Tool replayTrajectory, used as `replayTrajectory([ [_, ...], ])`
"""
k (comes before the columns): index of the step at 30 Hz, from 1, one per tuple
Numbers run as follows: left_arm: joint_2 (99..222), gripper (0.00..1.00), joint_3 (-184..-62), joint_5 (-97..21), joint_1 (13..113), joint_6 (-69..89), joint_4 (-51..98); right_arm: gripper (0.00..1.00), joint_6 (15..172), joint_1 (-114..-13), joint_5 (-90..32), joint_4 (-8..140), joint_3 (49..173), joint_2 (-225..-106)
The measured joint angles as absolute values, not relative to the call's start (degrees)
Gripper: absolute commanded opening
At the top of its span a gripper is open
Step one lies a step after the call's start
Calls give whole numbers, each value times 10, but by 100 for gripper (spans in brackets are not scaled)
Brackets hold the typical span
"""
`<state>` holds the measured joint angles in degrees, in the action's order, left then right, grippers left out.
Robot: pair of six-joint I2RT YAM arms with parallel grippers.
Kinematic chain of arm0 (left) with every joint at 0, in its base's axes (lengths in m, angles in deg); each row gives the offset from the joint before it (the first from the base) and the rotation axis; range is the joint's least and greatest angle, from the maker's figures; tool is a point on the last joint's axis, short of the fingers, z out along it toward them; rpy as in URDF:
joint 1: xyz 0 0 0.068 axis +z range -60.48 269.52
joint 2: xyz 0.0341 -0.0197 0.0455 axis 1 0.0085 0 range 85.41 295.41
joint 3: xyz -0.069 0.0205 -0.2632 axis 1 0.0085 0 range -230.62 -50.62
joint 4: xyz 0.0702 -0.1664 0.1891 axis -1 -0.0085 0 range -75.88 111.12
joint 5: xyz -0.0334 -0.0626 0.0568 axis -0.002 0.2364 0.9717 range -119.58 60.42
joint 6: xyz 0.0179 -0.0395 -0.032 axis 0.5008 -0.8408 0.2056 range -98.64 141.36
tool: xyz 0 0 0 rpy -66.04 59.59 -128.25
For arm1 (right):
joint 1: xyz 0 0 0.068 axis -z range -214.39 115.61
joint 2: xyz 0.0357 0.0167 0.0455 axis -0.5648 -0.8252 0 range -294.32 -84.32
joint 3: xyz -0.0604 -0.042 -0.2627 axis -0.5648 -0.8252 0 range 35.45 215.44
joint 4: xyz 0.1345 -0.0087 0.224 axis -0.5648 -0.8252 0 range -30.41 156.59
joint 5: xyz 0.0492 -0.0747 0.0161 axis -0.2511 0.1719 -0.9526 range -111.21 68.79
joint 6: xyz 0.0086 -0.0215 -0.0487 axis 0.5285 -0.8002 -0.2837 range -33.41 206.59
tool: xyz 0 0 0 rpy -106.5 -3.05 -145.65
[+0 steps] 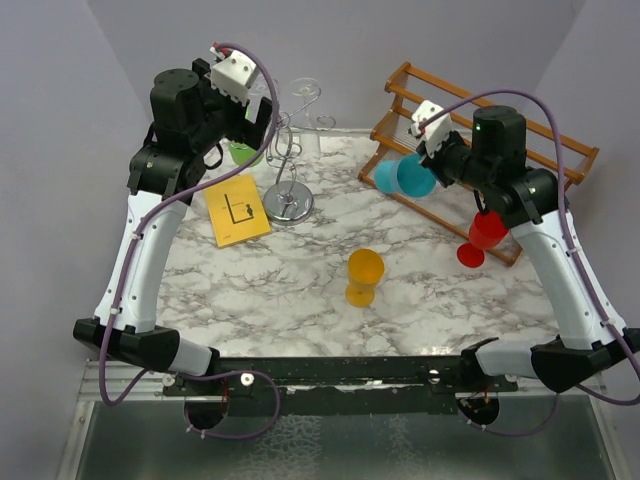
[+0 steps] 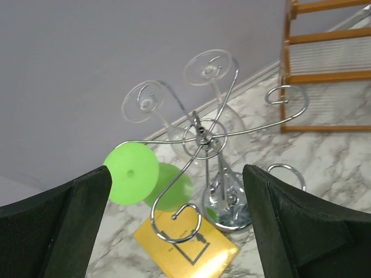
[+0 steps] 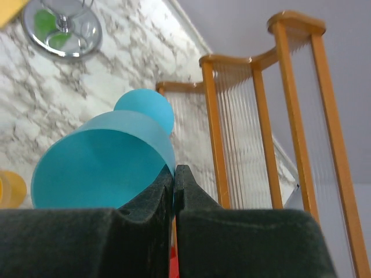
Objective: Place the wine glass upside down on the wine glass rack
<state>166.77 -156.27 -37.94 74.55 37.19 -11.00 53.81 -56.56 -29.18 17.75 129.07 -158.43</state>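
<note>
Two black-and-white robot arms rise from the near edge of a white marble-patterned table (image 1: 300,270), one bending toward each far corner. At the far right, a brown wooden rack (image 3: 215,133) of slats leans up off the tabletop. At the far left stands the chrome wire rack (image 2: 204,139), with a round disc base, a thin pole and curled arms spreading from the top.

The right gripper (image 3: 174,171) is held high just in front of the wooden rack. Its two fingers are pinched together on the rim of a blue wine glass (image 1: 405,176). The glass lies roughly on its side in the air, with its bowl opening toward the gripper. Its foot points left toward the chrome wire rack, which is well apart from it.

The left gripper (image 2: 175,169) hovers above and just left of the chrome wire rack, fingers spread wide with nothing between them.

Three glasses hang upside down from the curled arms: a green glass (image 2: 132,174) on the left side and two clear glasses (image 2: 210,68) on the far side. A red glass (image 1: 487,230) is at the near end of the wooden rack. A yellow glass (image 1: 364,277) sits alone on the marble in the middle of the table, standing upright. A yellow card (image 1: 237,210) with a black line drawing lies flat just left of the disc base.
</note>
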Motion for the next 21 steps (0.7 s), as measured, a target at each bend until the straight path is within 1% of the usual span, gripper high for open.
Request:
replayTrajectory([
  [6,1668,97,-1563,-454,746,278,-93,2,570,-566,-313,228,1320,-1604],
  [13,1667,94,-1567,-507,746,192,-78,2,617,-566,-335,287,1348,-1607],
  [21,1666,94,-1549,-557,746,102,-46,2,654,-566,-353,337,1358,-1607],
])
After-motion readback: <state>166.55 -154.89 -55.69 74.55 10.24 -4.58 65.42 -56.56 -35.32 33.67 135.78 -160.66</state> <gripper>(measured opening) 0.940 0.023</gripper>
